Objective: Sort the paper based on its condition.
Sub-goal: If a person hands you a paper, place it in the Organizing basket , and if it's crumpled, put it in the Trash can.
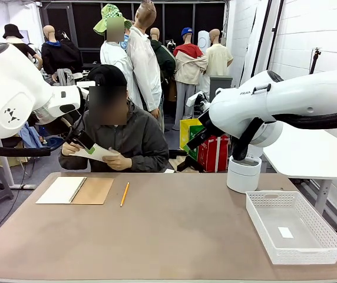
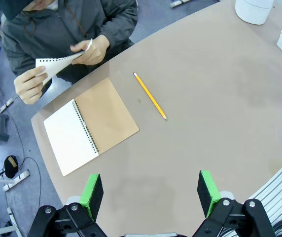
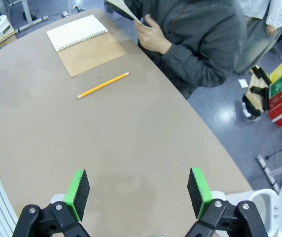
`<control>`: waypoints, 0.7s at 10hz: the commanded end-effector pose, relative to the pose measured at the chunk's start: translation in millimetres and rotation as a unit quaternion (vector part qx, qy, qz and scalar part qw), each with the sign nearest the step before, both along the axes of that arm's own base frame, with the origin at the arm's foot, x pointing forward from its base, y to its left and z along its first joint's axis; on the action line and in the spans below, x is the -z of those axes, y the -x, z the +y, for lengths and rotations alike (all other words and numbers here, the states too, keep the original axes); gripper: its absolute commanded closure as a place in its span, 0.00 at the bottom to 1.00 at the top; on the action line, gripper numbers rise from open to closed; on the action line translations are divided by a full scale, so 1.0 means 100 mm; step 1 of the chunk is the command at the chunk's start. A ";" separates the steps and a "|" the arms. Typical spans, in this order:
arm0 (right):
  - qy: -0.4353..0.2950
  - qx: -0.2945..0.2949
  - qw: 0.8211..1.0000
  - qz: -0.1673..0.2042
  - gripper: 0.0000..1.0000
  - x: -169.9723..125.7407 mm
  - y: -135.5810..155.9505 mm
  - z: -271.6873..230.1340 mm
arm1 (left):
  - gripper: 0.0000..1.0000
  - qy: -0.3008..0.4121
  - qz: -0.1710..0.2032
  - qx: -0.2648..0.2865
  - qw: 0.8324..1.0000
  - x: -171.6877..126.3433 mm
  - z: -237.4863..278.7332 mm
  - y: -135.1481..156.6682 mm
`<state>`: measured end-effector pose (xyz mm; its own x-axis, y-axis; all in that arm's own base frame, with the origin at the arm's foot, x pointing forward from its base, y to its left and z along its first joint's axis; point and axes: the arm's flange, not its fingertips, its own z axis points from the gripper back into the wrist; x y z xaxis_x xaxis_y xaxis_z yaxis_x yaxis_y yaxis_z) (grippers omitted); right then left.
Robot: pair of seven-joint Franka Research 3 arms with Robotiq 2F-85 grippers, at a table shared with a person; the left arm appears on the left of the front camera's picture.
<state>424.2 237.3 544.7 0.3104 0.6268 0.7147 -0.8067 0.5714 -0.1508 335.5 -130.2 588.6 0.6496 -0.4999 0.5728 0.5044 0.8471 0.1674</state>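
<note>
White notebook-size paper sheet (image 2: 57, 66) with a ragged perforated long edge is off the tabletop, held in both of the person's hands (image 2: 30, 84) at the far side, slightly bent in their grip. Brown tabletop (image 1: 174, 236) carries an open spiral notebook with brown cardboard cover (image 1: 75, 190), a yellow pencil (image 1: 124, 193) just beside it, and a white plastic mesh basket (image 1: 327, 239) at the robot's right with a tiny white label (image 1: 285, 232) inside. Left hand (image 2: 151, 190) hovers above the near tabletop, green pads spread wide, holding nothing. Right hand (image 3: 137, 187) likewise hangs over bare tabletop, jaws wide, empty. Both are well apart from the sheet. Handling judgement: sheet is very light, thin, floppy, creases and tears easily, worst along the holed edge; flat on the tabletop it would be hard to pinch, so a handover in the air looks easier. Best hold is probably a free clean edge or corner away from the perforations and away from the person's fingers, pads closing across the thickness with the sheet edge-on. Risk: crumpling it or it slipping out sideways. Condition of the sheet too small to judge beyond the bend.
</note>
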 end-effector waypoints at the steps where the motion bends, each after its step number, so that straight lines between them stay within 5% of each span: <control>1: -0.001 0.001 1.000 0.000 0.00 0.00 0.00 0.00 | 0.00 0.000 0.001 -0.001 1.000 -0.01 0.00 -0.01; 7: -0.001 0.001 1.000 0.000 0.00 0.00 0.00 0.00 | 0.00 0.000 0.001 -0.001 1.000 -0.01 0.00 -0.01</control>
